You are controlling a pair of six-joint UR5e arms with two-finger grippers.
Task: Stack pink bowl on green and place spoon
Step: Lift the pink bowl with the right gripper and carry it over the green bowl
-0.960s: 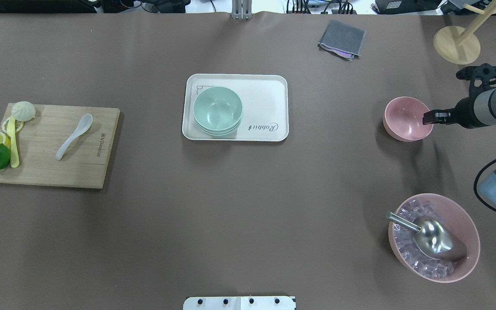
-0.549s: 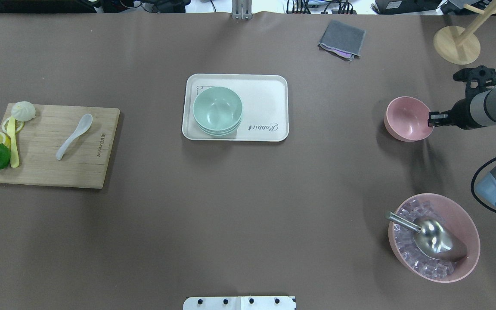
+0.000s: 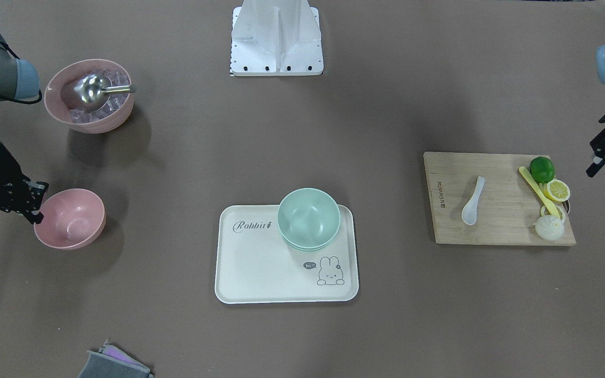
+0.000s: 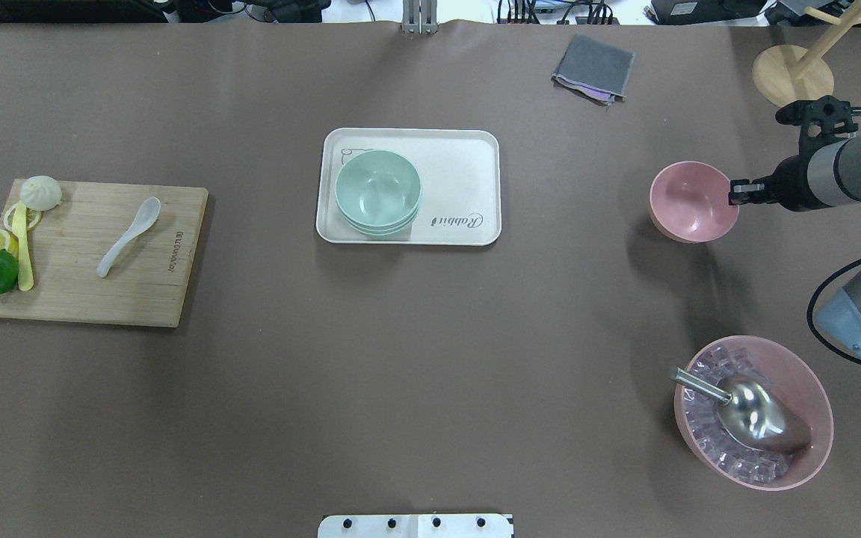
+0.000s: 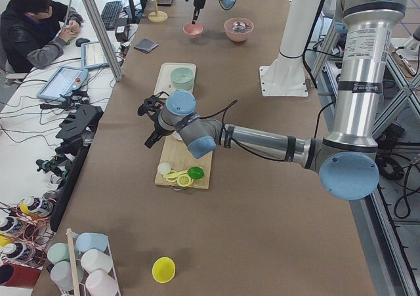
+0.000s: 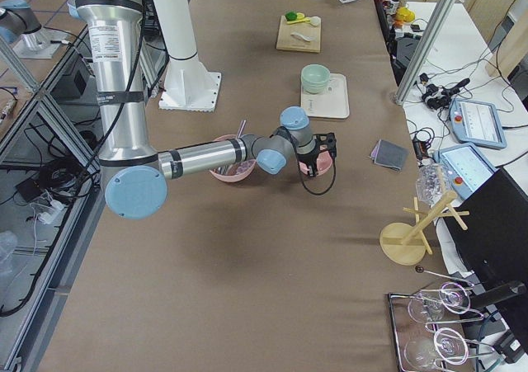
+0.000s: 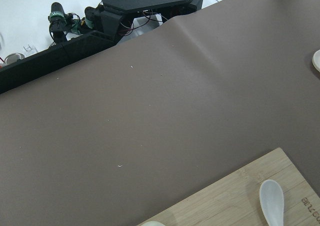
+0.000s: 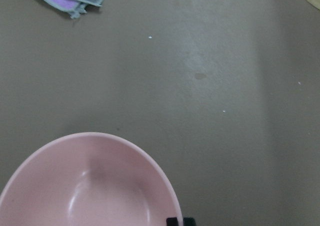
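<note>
Pink bowl (image 4: 688, 205) is out on the robot's right side of the table, well apart from the green bowls (image 4: 377, 190) stacked on the white tray (image 4: 460, 172). You can see the right gripper (image 4: 735, 193) clamped on the pink bowl's rim. The white spoon (image 4: 130, 235) lies on the wooden cutting board (image 4: 146, 291). Near that board's outer end, the left gripper (image 3: 591, 157) hangs with fingers spread, holding nothing.

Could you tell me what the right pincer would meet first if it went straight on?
The pink bowl, whose rim the right pincer grips; beyond that, probably the tray, though height is unclear.
</note>
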